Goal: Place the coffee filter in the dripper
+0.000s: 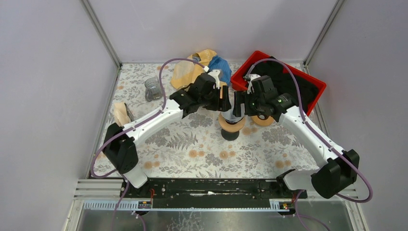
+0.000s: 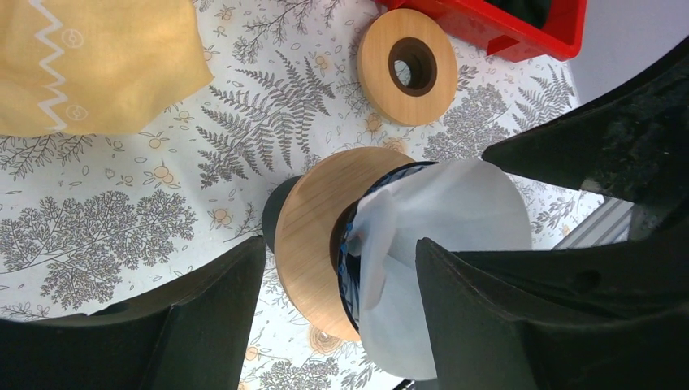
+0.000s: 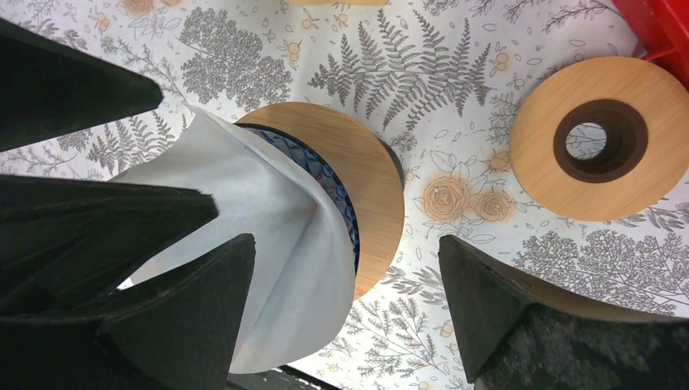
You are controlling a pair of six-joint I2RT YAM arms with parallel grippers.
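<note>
At mid-table, the left gripper (image 2: 341, 244) hangs with its jaws spread astride the dripper (image 2: 313, 236), clamping nothing. The right gripper (image 3: 345, 240) is spread the same way from the other side. The white paper coffee filter (image 2: 463, 203) sits crooked in the dripper's cone, one side standing proud. It looks feather-light, limp and easily creased, so a gentle nudge on that free upper edge seems best. A spare wooden ring (image 3: 597, 142) lies nearby.

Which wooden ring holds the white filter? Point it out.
The ring carrying the dripper, with the white filter in it. The other ring lies bare beside the red bin.
</note>
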